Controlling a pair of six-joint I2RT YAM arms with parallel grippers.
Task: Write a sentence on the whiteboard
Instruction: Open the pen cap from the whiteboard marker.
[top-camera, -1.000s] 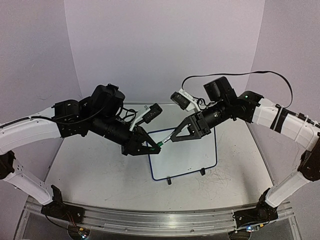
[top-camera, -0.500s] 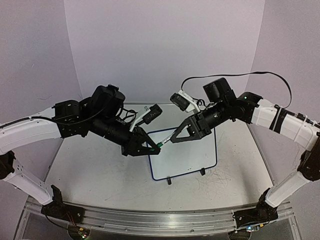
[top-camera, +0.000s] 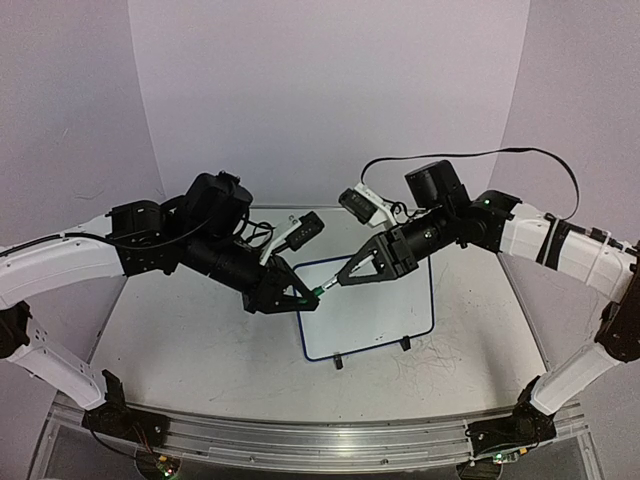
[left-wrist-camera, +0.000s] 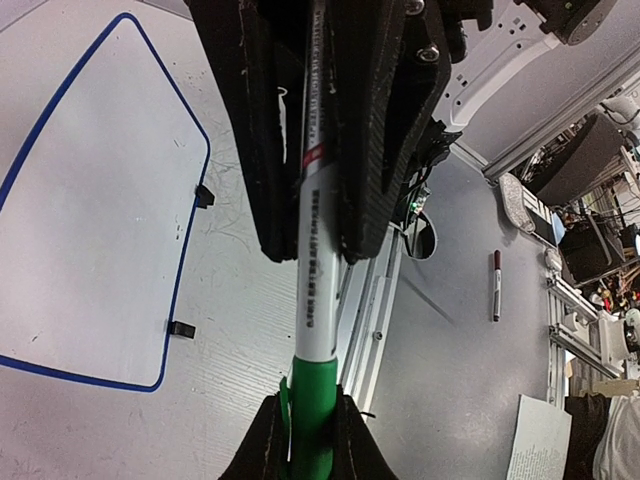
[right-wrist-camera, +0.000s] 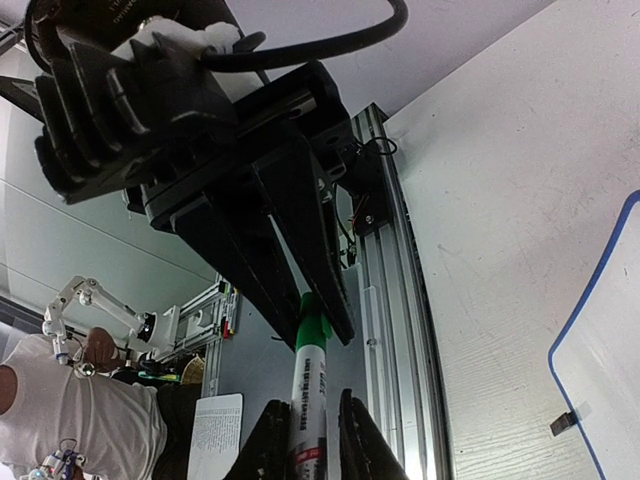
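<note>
Whiteboard (top-camera: 380, 312): white face, thin dark blue rim, two black feet. Marker (left-wrist-camera: 316, 285): white barrel, black lettering, small red patch, bright green end. Left gripper (top-camera: 306, 297), right gripper (top-camera: 342, 280): matte black. Arms (top-camera: 60, 265): white shells, black joints; green light (top-camera: 487, 200) on right one. Table (top-camera: 200, 350): off-white, faint wood grain, grey scribbles near whiteboard. Walls (top-camera: 330, 100): pale lilac. Rail (top-camera: 300, 440): silver. Desk top: grey; pen (left-wrist-camera: 496, 285) on it dark red. Person (right-wrist-camera: 60, 400): white T-shirt.

marker (top-camera: 325, 288) between left end effector (top-camera: 308, 296) and right end effector (top-camera: 338, 283) | above whiteboard (top-camera: 385, 320) far-left corner | whiteboard on table (top-camera: 180, 350)
</note>
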